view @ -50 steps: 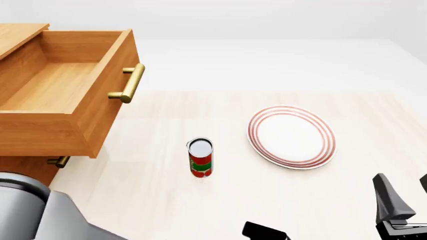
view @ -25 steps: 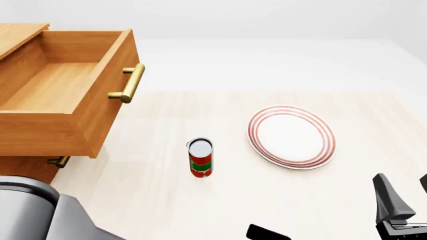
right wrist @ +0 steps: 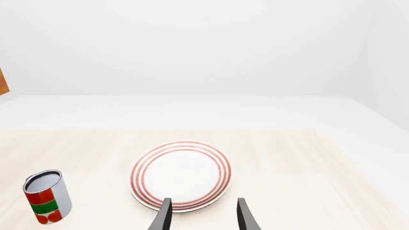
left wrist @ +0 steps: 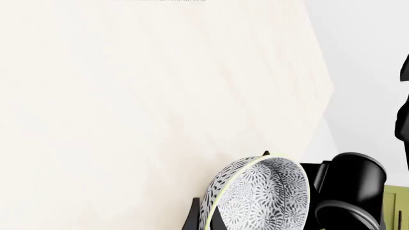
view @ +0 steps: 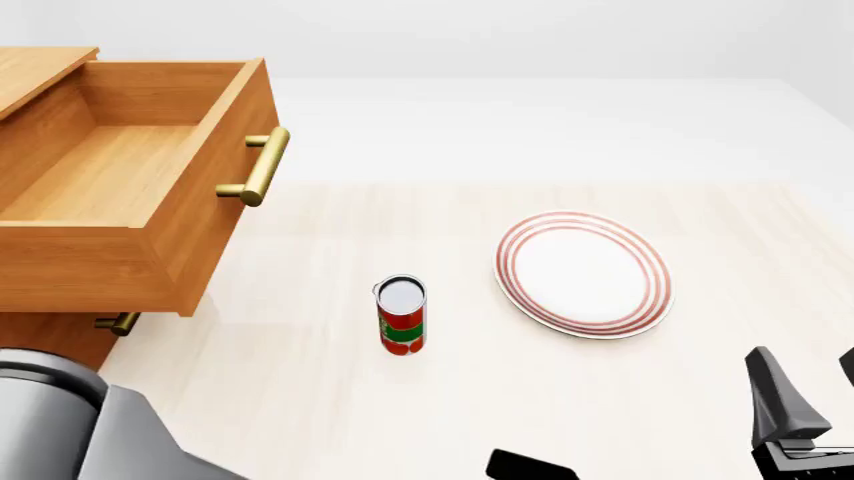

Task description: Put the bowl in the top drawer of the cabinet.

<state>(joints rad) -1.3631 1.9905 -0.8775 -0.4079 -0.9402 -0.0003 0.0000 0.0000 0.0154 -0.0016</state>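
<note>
The bowl [left wrist: 262,194], white with a fine dark floral pattern, stands tilted on edge in the left wrist view. My left gripper [left wrist: 208,218] is shut on its rim, above bare tabletop. In the front view the bowl is hidden; only a black bit of the left gripper [view: 529,466] shows at the bottom edge. The cabinet [view: 38,70] stands at the far left, its top drawer [view: 127,185] pulled open and empty, brass handle [view: 262,165] facing right. My right gripper [right wrist: 204,215] is open and empty, near the plate's front edge.
A red and green can [view: 400,316] stands upright mid-table. A flat white plate with red rings [view: 583,273] lies to its right. The lower drawer's brass handle [view: 118,322] peeks out under the open drawer. The grey left arm [view: 74,425] fills the bottom left corner.
The left arm's grey link and the black gripper bit at the bottom edge shift slightly. The can, plate, drawer and right gripper stay put.
</note>
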